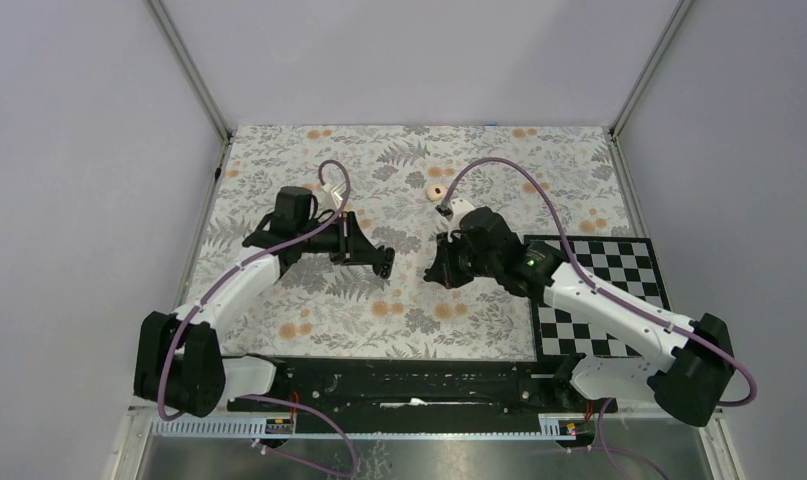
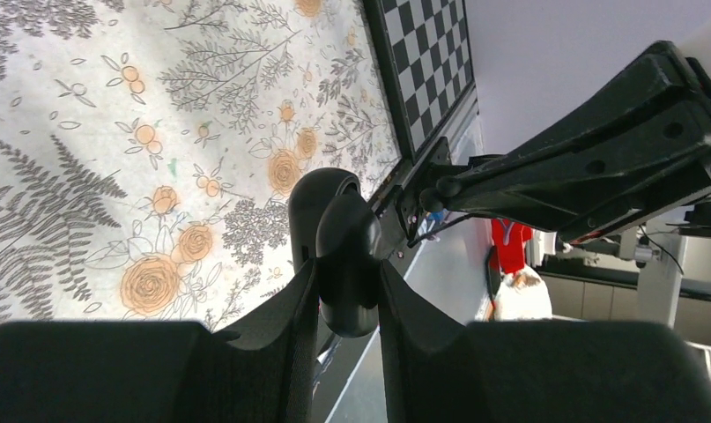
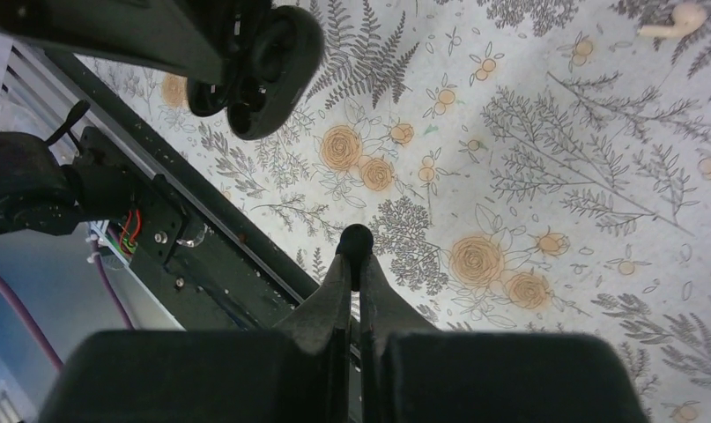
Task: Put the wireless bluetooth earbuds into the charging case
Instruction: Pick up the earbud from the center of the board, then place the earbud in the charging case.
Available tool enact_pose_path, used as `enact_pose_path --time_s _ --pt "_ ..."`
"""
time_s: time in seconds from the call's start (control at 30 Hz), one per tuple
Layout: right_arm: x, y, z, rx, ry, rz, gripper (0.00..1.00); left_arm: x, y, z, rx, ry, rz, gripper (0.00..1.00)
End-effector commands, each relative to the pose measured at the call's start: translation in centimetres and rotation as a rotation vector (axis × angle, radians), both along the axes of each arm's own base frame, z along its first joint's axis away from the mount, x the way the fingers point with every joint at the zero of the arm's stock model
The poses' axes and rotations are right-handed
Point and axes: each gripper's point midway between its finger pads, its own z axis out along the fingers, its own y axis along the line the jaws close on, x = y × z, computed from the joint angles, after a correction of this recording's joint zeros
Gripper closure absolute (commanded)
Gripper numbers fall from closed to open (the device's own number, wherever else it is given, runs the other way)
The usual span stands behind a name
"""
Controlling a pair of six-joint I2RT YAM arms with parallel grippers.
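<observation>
Floral cloth (image 1: 409, 300); left hand (image 2: 347, 286) grips charging case (image 2: 338, 225).

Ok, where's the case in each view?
Top: the case is left of centre, at the left gripper's tip, hard to make out.
Left wrist: case at centre, clamped between the fingers.
Right wrist: case at top left, open, sockets showing.
Shared landmark: the floral cloth beneath it.

Smooth black plastic charging case (image 2: 343, 256) with a soft sheen, pinched by the left end effector (image 2: 344, 295), itself matt black plastic. The earbud (image 3: 356, 238) in the right end effector (image 3: 356, 264) looks matt black. The worktop (image 1: 379, 300) has a smooth, matt floral-printed covering.
</observation>
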Motion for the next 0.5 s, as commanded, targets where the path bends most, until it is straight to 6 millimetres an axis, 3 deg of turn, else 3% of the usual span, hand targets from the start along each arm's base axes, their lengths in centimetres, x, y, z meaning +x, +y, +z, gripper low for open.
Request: enact_pose_path --time_s 0.0,0.27,0.3,0.47 --pt "0.1 0.0 2.3 0.015 -0.180 0.131 1.00 0.8 -1.2 1.8 -0.045 -0.034 -0.069 1.00" --pt "0.3 -1.1 3.0 -0.089 -0.400 0.308 1.00 0.8 -1.9 2.4 -0.071 0.094 -0.090 1.00" --pt "0.2 -1.0 3.5 -0.106 -0.493 0.396 1.00 0.3 -2.0 2.2 -0.060 0.097 -0.119 1.00" --pt "-1.1 0.2 4.1 -0.118 -0.632 0.527 1.00 -0.8 -2.1 1.3 0.015 0.039 -0.209 1.00"
